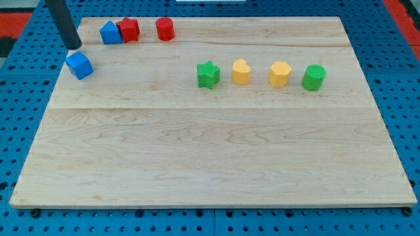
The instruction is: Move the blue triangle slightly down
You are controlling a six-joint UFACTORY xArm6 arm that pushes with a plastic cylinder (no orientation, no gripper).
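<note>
The blue triangle [110, 33] stands near the board's top left, touching a red block [128, 29] on its right. My tip [73, 47] is on the board to the lower left of the blue triangle, apart from it. The tip is just above a blue cube [79, 65] and close to or touching its top edge.
A red cylinder-like block [165, 29] stands right of the red block. A row lies mid-board: green star [208, 75], yellow heart [241, 72], yellow hexagon [279, 74], green cylinder [314, 77]. The wooden board [210, 157] lies on a blue pegboard.
</note>
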